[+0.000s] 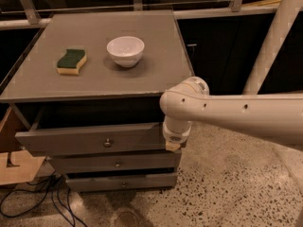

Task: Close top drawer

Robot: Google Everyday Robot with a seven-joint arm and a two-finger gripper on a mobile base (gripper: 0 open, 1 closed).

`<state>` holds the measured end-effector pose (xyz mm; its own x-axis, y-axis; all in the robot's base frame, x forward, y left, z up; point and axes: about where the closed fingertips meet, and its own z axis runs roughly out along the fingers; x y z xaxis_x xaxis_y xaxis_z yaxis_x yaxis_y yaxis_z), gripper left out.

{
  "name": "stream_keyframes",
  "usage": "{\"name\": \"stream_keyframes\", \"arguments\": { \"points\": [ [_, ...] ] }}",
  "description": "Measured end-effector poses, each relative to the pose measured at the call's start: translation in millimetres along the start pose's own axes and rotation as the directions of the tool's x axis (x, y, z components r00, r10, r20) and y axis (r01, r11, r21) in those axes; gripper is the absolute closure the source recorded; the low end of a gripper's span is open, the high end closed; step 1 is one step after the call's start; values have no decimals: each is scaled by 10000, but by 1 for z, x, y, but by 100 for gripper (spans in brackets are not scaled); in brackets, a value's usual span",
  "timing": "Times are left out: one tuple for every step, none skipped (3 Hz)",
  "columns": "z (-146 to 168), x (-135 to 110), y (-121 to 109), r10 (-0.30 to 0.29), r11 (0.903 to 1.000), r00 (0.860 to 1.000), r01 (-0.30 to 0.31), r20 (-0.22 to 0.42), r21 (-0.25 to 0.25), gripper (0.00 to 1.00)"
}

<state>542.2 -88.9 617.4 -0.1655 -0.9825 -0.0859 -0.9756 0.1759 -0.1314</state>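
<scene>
Here the arm [236, 113] bends down, pincer [173, 146] at the right end of the top drawer [85, 141], opening indiscernible.

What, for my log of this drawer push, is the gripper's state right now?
Gripper: open or closed cannot be told. It points down at the right end of the top drawer front, and the drawer is partly out.
</scene>
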Motion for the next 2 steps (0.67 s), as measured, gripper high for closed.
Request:
{"name": "stream_keyframes", "arguments": {
  "points": [
    [2,-2,-9,83,10000,9998,-82,-178,51,100],
    [-1,-7,-26,142,9995,9993,-132,-350,286,100]
  ]
}}
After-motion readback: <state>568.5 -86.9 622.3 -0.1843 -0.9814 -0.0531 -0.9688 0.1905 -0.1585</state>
